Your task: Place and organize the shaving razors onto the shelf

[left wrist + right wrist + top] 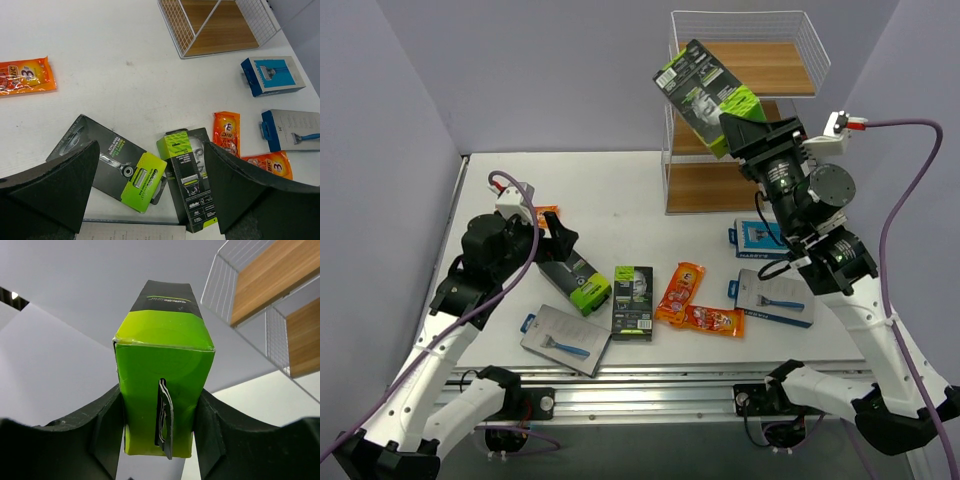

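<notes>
**Right arm holds a box up at the shelf, left arm open over the bench**

Right pincer (159, 417) is clamped on a black-and-lime box (705, 85). The fingers sit on the lime end and the box is tilted, black end pointing up and left. It's lifted well off the bench (610, 185), level with the upper tiers of the shelf (765, 68). In the top view it overlaps the shelf's front-left corner. I can't tell for sure whether it touches the wire; the wrist view shows wall between them, so probably not.

Left pincer (563, 240) has its jaws spread wide with nothing in them, hovering over the left part of the bench. Below it, flat on the bench, are a slanted box (112, 162) and a straight box (190, 177) just beside it, both black and lime.

Also on the bench:
- first orange packet (680, 292) and second orange packet (715, 320), touching, mid-bench
- third orange packet (25, 75), off by the left arm
- left razor card (565, 340), near the front edge
- right razor card (775, 298), beside the right arm
- small blue pack (760, 237), near the shelf's foot and partly hidden by the right arm
</notes>
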You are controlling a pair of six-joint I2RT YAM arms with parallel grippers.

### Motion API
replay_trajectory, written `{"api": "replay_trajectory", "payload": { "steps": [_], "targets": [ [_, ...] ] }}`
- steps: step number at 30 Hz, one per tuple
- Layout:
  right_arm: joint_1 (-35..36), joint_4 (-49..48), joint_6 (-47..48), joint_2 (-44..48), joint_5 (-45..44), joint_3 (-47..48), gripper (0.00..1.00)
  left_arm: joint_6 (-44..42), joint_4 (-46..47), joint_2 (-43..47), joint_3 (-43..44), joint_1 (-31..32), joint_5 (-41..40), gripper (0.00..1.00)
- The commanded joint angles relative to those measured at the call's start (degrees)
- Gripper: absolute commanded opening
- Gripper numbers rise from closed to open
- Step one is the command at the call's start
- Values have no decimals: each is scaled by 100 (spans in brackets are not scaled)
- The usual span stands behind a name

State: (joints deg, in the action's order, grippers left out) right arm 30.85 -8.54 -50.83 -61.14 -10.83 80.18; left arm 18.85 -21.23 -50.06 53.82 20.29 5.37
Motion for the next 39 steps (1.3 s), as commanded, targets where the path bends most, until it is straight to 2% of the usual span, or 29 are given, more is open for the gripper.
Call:
{"api": "replay_trajectory", "payload": {
  "steps": [1, 9, 17, 28, 39],
  "targets": [
    [-175, -676, -41, -134, -305, 524, 0, -163, -74, 49, 207, 141, -228, 94],
    [-1019, -843, -515, -512, -438, 718, 0, -241, -118, 14, 216, 414, -405, 94],
    [-2231, -1097, -1122, -1030, 396, 823, 0, -303, -188, 23, 243, 589, -484, 94],
    [-2602, -1080, -1508, -1725, 529, 1113, 0, -338, -206, -47, 252, 756, -642, 94],
    [-2725, -834, -1887, -2147, -59, 1421, 0, -365, -250, -118, 252, 906, -739, 94]
  ]
}}
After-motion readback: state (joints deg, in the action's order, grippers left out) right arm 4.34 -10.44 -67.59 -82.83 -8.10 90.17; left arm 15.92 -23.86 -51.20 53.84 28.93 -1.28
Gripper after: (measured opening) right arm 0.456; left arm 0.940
